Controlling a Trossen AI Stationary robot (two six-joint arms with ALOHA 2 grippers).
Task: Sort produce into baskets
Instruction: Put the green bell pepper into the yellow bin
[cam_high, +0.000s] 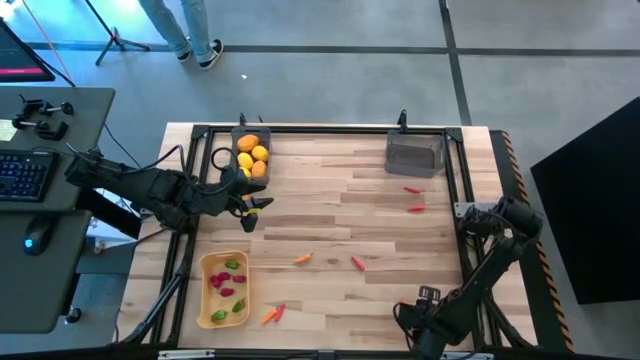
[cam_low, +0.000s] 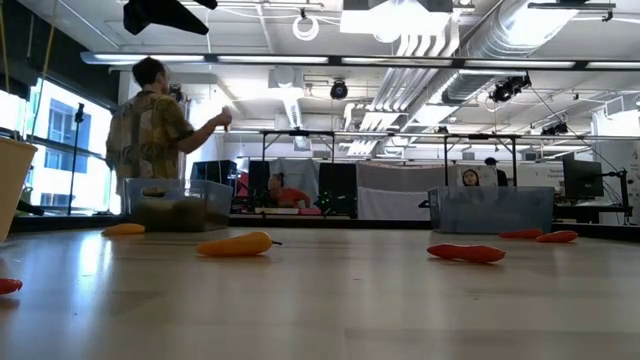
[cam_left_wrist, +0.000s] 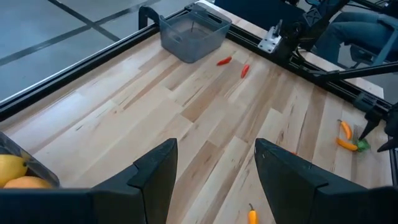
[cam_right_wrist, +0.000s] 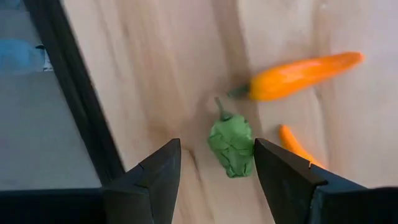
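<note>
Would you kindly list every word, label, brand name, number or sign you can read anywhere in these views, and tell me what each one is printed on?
No legible text: none can be read in any view.
Keyboard on the side desk: key markings too small to read.
Red-lit screen at the desk's far corner: nothing readable.
Dark grey bins, tan tray, toy produce and wooden table: no labels visible.
</note>
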